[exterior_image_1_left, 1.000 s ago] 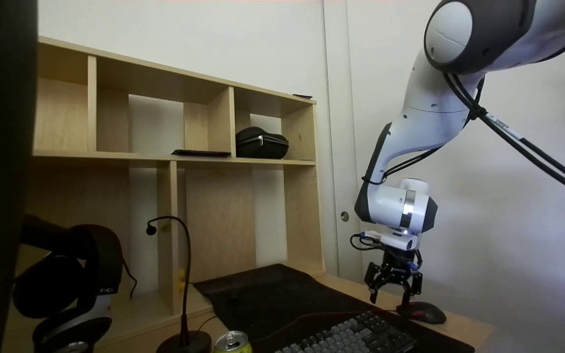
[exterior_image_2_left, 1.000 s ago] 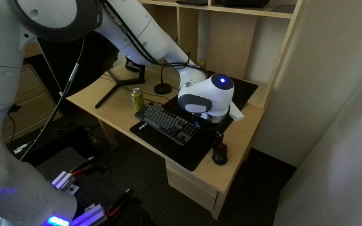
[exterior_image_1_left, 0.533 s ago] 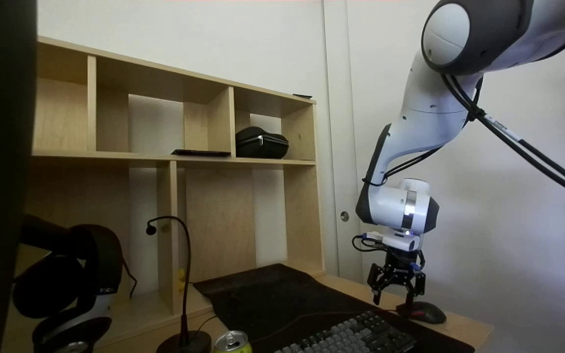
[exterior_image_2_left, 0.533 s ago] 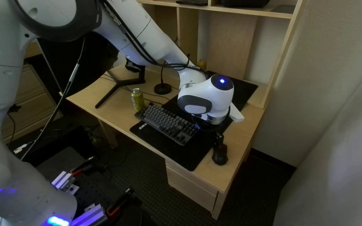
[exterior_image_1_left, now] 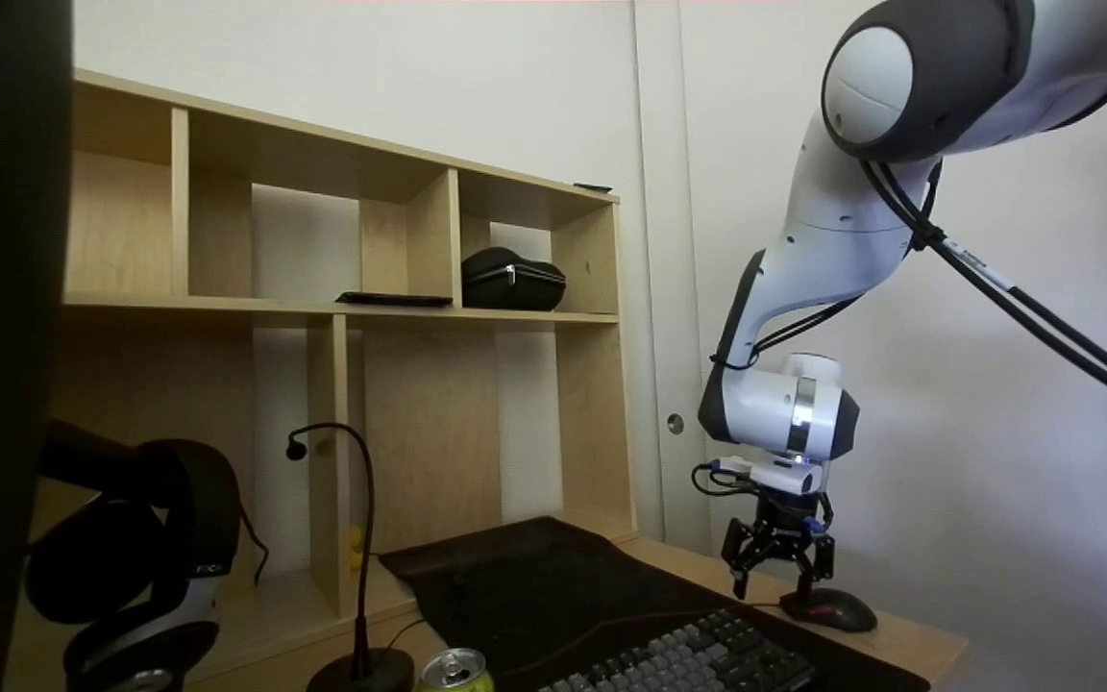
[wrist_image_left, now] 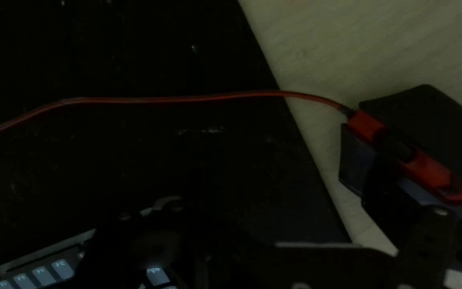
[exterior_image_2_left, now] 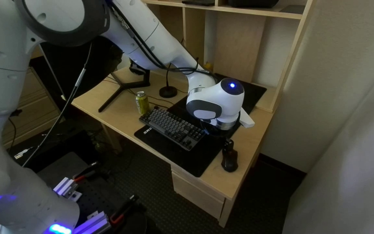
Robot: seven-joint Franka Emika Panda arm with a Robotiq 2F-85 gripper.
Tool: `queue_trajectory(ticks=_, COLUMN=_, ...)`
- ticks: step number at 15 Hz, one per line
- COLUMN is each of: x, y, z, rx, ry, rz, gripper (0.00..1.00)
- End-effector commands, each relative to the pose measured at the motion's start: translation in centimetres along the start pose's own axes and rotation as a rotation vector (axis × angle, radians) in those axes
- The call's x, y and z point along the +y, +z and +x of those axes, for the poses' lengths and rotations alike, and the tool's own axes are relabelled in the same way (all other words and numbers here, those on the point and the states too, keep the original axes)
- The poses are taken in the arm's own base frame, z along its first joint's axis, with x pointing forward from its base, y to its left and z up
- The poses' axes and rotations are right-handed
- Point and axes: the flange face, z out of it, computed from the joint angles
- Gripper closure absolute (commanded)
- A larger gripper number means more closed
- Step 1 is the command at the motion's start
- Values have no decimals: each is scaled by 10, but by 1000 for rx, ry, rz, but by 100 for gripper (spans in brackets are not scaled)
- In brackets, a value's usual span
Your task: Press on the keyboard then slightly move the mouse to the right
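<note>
One hand [exterior_image_1_left: 772, 594], spread wide, holds nothing; contact with the mouse [exterior_image_1_left: 840, 611] unconfirmed. Push low, slowly, slightly rightward, stopping short of the worktop [exterior_image_2_left: 245, 148] edge.

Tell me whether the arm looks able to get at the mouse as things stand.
Probably yes: the open gripper has one finger right at the mouse, and nothing visible blocks it. Whether it touches is hard to tell.
</note>
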Motion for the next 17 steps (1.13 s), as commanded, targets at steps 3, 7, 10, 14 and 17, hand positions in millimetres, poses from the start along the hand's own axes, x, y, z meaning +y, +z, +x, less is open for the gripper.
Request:
queue_trajectory(ticks=3, x=-9, y=24, z=-5, rx=21, ry=6, rz=-17, gripper=0)
queue_trajectory(ticks=7, x=6, y=-6, z=2, rx=-31, ry=-42, rz=-33, gripper=0)
queue_trajectory(ticks=10, x=14, y=-30, z=17, rx=-46, ry=-100, rz=-34, gripper=0)
queue_trajectory(ticks=14, x=17, y=-50, z=33, rx=-18, ry=-154, rz=-62, gripper=0)
queue_trajectory(ticks=17, x=19, y=-46, z=23, rx=-28, ry=-130, rz=-46, gripper=0)
